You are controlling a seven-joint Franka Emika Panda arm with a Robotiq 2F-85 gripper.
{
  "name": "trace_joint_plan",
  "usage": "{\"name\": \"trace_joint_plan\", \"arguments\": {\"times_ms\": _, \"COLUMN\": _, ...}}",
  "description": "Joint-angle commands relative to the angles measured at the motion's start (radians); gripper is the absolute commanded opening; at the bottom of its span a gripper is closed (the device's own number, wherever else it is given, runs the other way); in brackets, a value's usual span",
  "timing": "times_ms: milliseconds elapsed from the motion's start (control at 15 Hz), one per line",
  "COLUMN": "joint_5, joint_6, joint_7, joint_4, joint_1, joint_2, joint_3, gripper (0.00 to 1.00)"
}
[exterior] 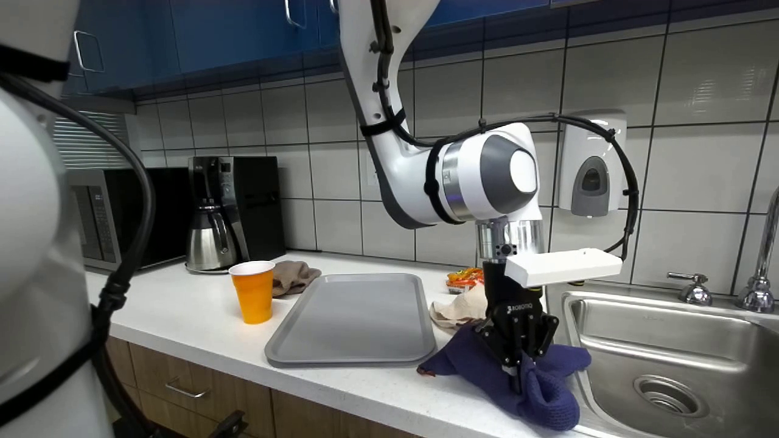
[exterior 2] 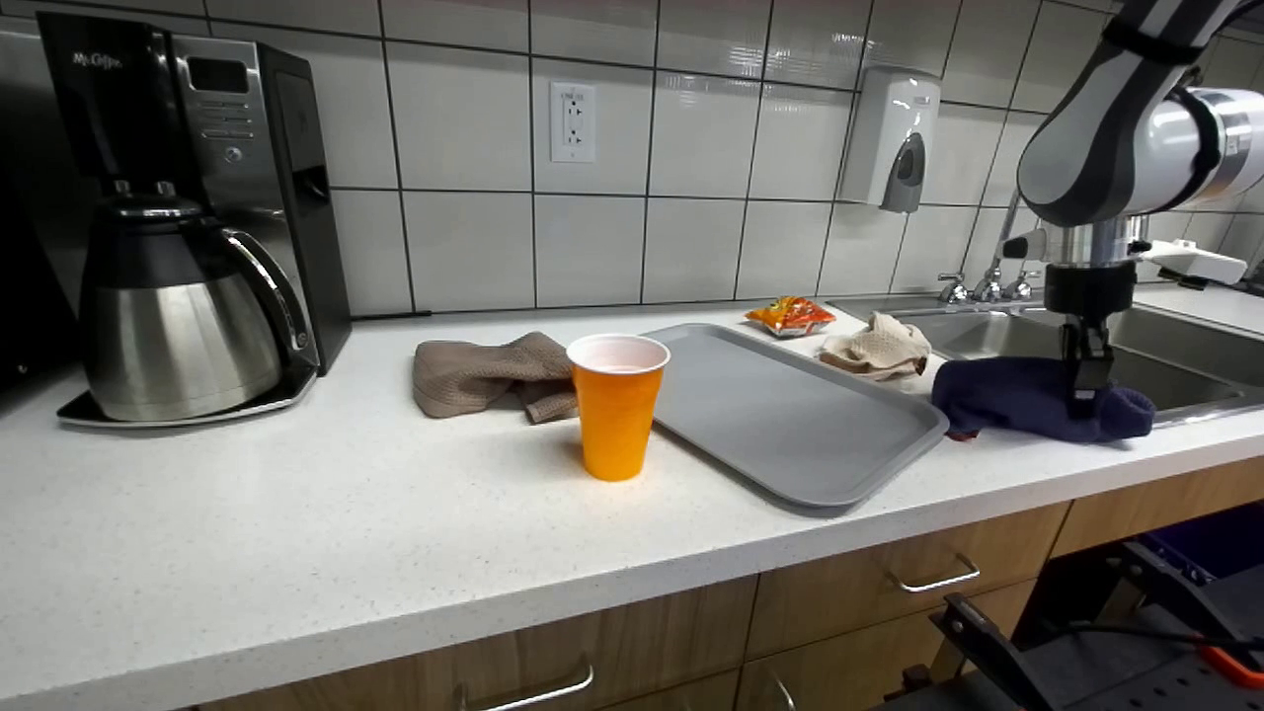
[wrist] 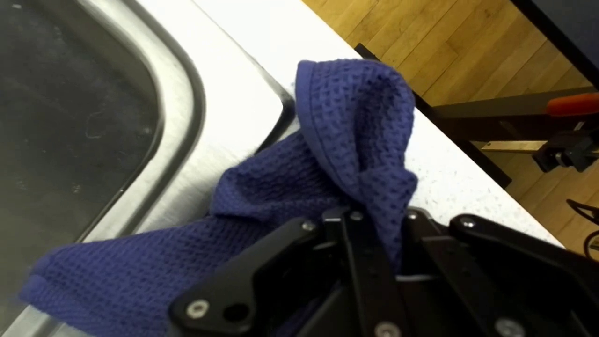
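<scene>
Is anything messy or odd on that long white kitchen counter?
A little: the bluish-purple woven cloth lies crumpled instead of flat, one corner reaching the shiny steel sink's rim and a fold pinched in the black metal gripper. Something reddish peeks out at the cloth's other end; I can't tell what.

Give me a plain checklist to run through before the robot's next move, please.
1. Fingers closed on the purple cloth: ok, a fold is pinched between them.
2. Cloth free of the counter: not ok, part of it rests there.
3. Cloth clear of the sink: not ok, one end reaches over the rim.
4. Cloth apart from the gray tray: cannot tell, their edges lie very close.
5. Orange cup upright and apart from the cloth: ok.
</scene>
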Motion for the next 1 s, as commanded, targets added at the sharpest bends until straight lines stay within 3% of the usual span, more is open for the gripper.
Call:
{"name": "trace_joint_plan", "arguments": {"times_ms": 0, "joint_5": -0.078, "joint_6": 0.029, "joint_7": 0.016, "joint_4": -0.049, "joint_1": -0.008, "joint_2": -0.098, "joint_3": -0.018, "gripper": 0.02}}
{"name": "trace_joint_plan", "arguments": {"times_ms": 933, "joint_5": -0.130, "joint_6": 0.199, "joint_7": 0.017, "joint_4": -0.137, "joint_1": 0.003, "joint_2": -0.298, "joint_3": -0.014, "gripper": 0.02}}
